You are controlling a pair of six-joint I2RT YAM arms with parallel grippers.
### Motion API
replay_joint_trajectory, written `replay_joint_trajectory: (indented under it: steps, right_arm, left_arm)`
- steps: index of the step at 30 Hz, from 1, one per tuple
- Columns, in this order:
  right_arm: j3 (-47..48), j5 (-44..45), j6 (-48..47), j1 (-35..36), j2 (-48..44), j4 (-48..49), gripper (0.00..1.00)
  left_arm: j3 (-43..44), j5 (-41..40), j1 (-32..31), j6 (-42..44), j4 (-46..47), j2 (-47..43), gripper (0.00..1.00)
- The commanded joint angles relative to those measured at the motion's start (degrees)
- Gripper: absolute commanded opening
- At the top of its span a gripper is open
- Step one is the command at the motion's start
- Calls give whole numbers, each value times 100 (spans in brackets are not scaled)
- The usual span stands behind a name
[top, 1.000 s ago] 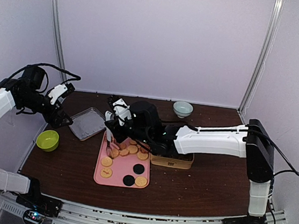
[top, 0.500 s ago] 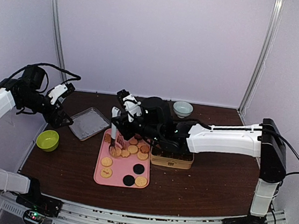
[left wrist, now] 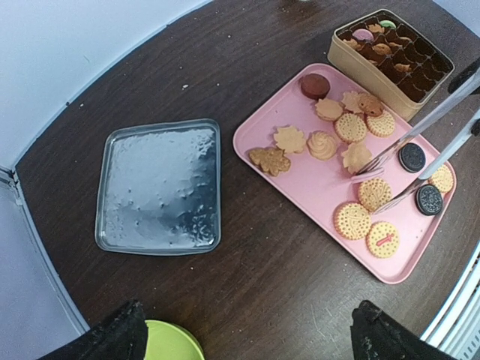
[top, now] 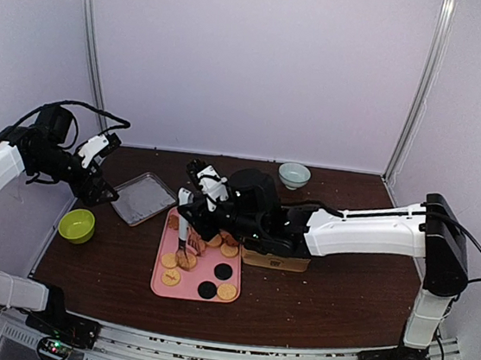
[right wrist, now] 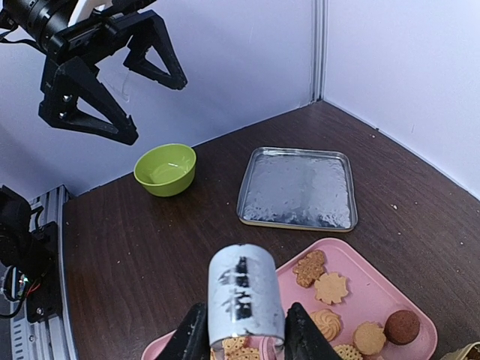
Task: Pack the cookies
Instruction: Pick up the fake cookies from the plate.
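Observation:
Many cookies (left wrist: 351,127) lie on the pink tray (left wrist: 315,191): tan round and leaf shapes, two black ones (left wrist: 412,157) and a dark red one (left wrist: 314,85). A few more cookies lie in the gold tin (left wrist: 390,60) beside it. My right gripper (top: 197,194) is shut on silver tongs (left wrist: 420,146) by their white-taped handle (right wrist: 244,300). The tong tips are down over a round tan cookie (left wrist: 373,193) on the tray's near half. My left gripper (top: 103,169) is open and empty, held high over the table's back left. Its fingertips (left wrist: 112,337) frame table and the rim of the green bowl.
A silver square tray (top: 143,197) lies left of the pink tray. A green bowl (top: 76,225) sits at the left edge, and a pale bowl (top: 293,175) at the back. The tin (top: 275,258) is partly hidden under my right arm.
My right arm has moved the tongs a little over the pink tray towards its near edge. The left arm has not moved.

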Motion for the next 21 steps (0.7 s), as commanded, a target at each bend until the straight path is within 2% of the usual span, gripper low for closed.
replay_joint_trajectory:
  steps: [1, 9, 12, 21]
  right_arm:
    - [135, -2, 68, -37, -304, 145, 32]
    - [304, -272, 107, -188, -217, -4, 33]
    - [296, -402, 123, -228, -193, -14, 37]
    - [323, -379, 182, -271, -153, 2, 40]
  left_arm:
    - [118, 135, 41, 83, -3, 16, 97]
    - [110, 171, 41, 107, -17, 6, 97]
    - [117, 193, 46, 120, -25, 3, 97]
    - [132, 262, 41, 123, -53, 31, 97]
